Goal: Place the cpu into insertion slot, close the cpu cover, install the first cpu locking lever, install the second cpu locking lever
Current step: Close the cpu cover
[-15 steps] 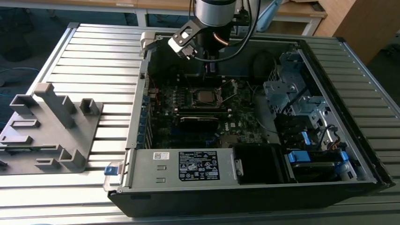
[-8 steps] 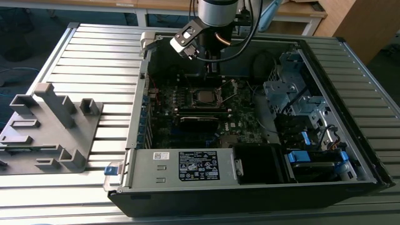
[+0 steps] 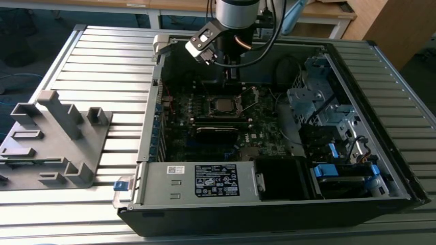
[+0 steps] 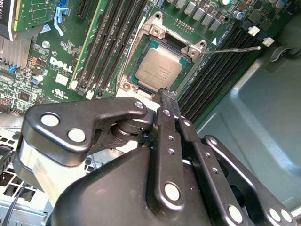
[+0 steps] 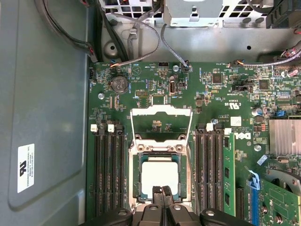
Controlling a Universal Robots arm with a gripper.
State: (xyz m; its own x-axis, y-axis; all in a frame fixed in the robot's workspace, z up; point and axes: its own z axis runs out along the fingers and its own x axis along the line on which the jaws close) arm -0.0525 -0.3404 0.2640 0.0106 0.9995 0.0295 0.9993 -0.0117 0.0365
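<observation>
A slatted grey metal table [image 3: 102, 56] carries a large black computer tower case [image 3: 272, 220] lying on its side with its panel off, and beside it, at the exterior view's left, a grey plastic fixture with upright blocks [image 3: 54, 138]. Inside the case lies the green motherboard [image 5: 141, 80], and the robot arm's silvery-grey cylindrical body [image 3: 237, 13] reaches down over it from above. The black linkage gripper [image 4: 168, 96] hangs low over the board (its tip sits just at the edge of the socket frame), and in both wrist views its two narrow fingers [image 5: 157, 197] are pressed together with nothing between them. The insertion slot, a small square dark socket with a black rim and metal frame [image 5: 137, 162], sits between two banks of long black memory slots [image 5: 109, 174]. The cpu cover, a thin silvery square metal frame with a square window [image 5: 161, 110], is swung open away from the socket, so that the green board shows through its window. The cpu, a small flat square chip with a dull silvery metal top [image 5: 160, 174], lies seated flat in the socket, uncovered, just beside the gripper's tip. A thin silvery metal lever [image 4: 230, 49] juts out from one socket corner over the memory slots.
</observation>
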